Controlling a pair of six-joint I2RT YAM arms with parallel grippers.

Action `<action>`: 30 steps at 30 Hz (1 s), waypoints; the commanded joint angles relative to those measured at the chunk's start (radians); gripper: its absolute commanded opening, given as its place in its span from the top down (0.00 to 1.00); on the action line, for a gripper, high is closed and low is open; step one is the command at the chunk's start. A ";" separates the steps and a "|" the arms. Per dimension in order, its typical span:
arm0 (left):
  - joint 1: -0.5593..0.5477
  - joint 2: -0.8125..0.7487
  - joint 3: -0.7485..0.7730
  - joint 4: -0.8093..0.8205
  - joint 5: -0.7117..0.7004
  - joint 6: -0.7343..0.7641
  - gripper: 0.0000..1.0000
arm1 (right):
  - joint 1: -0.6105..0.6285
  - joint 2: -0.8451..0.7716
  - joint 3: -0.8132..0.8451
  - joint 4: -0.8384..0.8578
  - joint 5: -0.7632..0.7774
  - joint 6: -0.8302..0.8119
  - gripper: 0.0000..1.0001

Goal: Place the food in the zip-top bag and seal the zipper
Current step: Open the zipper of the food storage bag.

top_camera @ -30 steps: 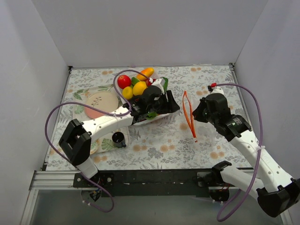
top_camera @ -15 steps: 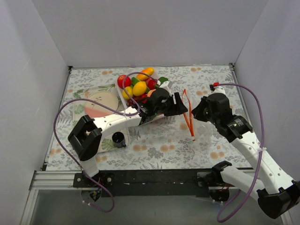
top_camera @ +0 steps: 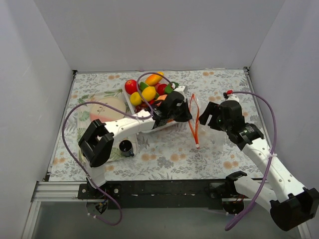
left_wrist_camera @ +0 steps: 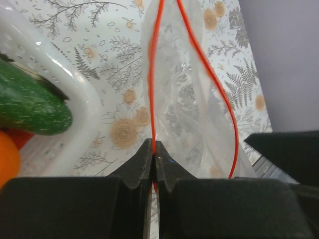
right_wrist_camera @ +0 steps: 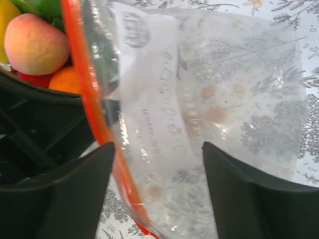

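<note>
The zip-top bag stands crinkled and clear between the two grippers, its mouth apart. My left gripper is shut on one side of the orange-red zipper; the top view shows that gripper right of the tray. The zipper's other side curves away to the right. My right gripper is open, with the bag and the zipper spread between its fingers, touching neither. The food is piled in the white tray: red, yellow and orange pieces, a green cucumber, a peach.
A round pink and beige plate lies left of the tray. A small black cup stands near the left arm's base. White walls close in the floral mat on three sides. Purple cables loop over both arms.
My left gripper shut on the zipper. My right gripper opened and let go of the bag, whose mouth shifted left.
</note>
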 commanded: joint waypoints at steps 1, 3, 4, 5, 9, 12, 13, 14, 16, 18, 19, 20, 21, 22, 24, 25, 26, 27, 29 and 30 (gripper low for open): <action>0.041 -0.137 -0.071 0.021 0.082 0.155 1.00 | -0.066 -0.034 -0.013 0.055 0.014 -0.037 0.13; 0.072 -0.162 -0.119 0.090 0.154 0.166 1.00 | -0.119 -0.041 -0.032 0.061 0.019 -0.043 0.09; 0.079 -0.171 -0.138 0.122 0.218 0.167 1.00 | -0.140 -0.040 -0.059 0.064 0.010 -0.042 0.09; 0.099 -0.182 -0.151 0.156 0.251 0.166 1.00 | -0.164 -0.040 -0.076 0.081 -0.003 -0.040 0.08; 0.164 -0.167 -0.148 0.369 0.447 0.097 1.00 | -0.338 -0.050 -0.177 0.168 -0.168 -0.013 0.07; 0.194 -0.127 -0.074 0.354 0.486 0.077 1.00 | -0.396 -0.102 -0.194 0.237 -0.307 0.003 0.05; 0.197 -0.111 -0.041 0.349 0.483 0.074 1.00 | -0.396 -0.121 -0.193 0.268 -0.341 -0.002 0.05; 0.204 -0.102 -0.025 0.342 0.478 0.072 1.00 | -0.396 -0.142 -0.187 0.284 -0.363 -0.005 0.03; 0.204 -0.079 0.021 0.305 0.461 0.083 1.00 | -0.396 -0.213 -0.177 0.333 -0.430 -0.011 0.02; 0.204 -0.073 0.032 0.283 0.437 0.089 1.00 | -0.396 -0.266 -0.170 0.385 -0.513 -0.013 0.01; 0.204 -0.064 0.033 0.282 0.433 0.087 1.00 | -0.396 -0.271 -0.158 0.379 -0.518 -0.013 0.01; 0.204 -0.059 0.038 0.280 0.433 0.086 1.00 | -0.396 -0.268 -0.145 0.353 -0.512 -0.014 0.02; 0.204 -0.056 0.036 0.282 0.435 0.080 1.00 | -0.396 -0.249 -0.118 0.328 -0.494 -0.025 0.01; 0.204 -0.054 0.033 0.283 0.429 0.074 1.00 | -0.396 -0.235 -0.104 0.264 -0.483 -0.043 0.02; 0.205 -0.054 0.030 0.292 0.438 0.061 1.00 | -0.394 -0.219 -0.096 0.242 -0.463 -0.063 0.04; 0.205 -0.053 0.032 0.296 0.441 0.057 1.00 | -0.394 -0.221 -0.088 0.235 -0.460 -0.068 0.04; 0.204 -0.053 0.030 0.299 0.444 0.054 1.00 | -0.387 -0.221 -0.084 0.221 -0.454 -0.071 0.04; 0.205 -0.053 0.032 0.302 0.446 0.049 1.00 | -0.382 -0.221 -0.076 0.196 -0.408 -0.069 0.05; 0.210 -0.057 0.029 0.302 0.450 0.038 1.00 | -0.378 -0.215 -0.047 0.114 -0.324 -0.091 0.06; 0.213 -0.070 0.023 0.302 0.455 0.032 1.00 | -0.376 -0.216 -0.052 0.109 -0.232 -0.097 0.06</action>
